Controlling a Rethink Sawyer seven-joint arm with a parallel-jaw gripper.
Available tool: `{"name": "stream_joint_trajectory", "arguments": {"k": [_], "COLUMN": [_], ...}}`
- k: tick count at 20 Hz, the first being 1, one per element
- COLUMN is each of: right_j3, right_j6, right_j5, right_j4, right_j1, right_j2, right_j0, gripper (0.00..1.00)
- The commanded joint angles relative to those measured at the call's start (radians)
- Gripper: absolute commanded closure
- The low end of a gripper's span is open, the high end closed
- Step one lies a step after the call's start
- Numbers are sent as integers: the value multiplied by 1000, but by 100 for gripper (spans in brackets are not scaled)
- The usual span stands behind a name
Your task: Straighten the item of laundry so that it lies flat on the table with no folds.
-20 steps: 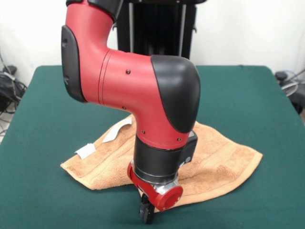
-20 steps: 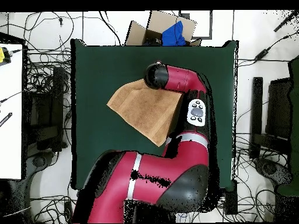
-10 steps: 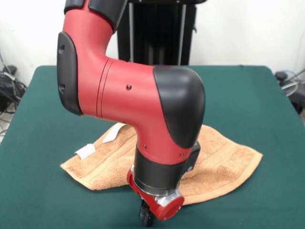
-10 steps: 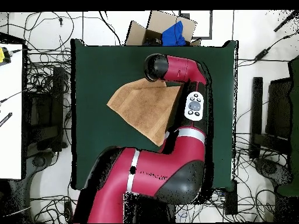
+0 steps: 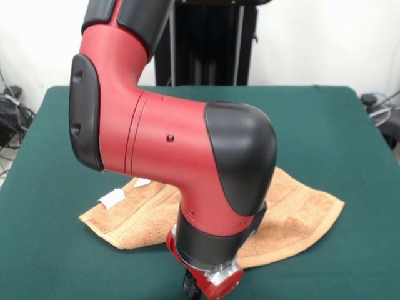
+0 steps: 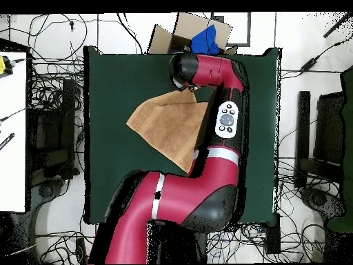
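Green cloth covers the table (image 5: 350,125), bare and roomy around the orange towel (image 5: 300,215) lying mid-table with 2 white tags (image 5: 112,199), while the red arm (image 5: 181,156) blocks much of it and its gripper (image 5: 192,289) hangs low at the near edge, grip impossible to tell.

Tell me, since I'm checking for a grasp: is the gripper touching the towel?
Cannot tell. In the front view the gripper sits at the towel's near edge, cut off by the frame; overhead, the arm hides it.
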Motion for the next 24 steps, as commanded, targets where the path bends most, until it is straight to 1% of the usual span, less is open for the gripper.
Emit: {"name": "stream_joint_trajectory", "arguments": {"k": [1, 5, 9, 12, 16, 24], "right_j3": [-204, -221, -217, -228, -264, -302], "right_j6": [102, 68, 54, 40, 40, 15], "right_j5": [-404, -356, -283, -200, -123, -49], "right_j4": [-38, -53, -67, -57, -51, -38], "right_j1": [176, 178, 155, 145, 159, 174], "right_j2": [116, 124, 102, 97, 94, 98], "right_j0": [17, 12, 13, 9, 6, -16], "gripper": [100, 100, 100, 100, 100, 100]}}
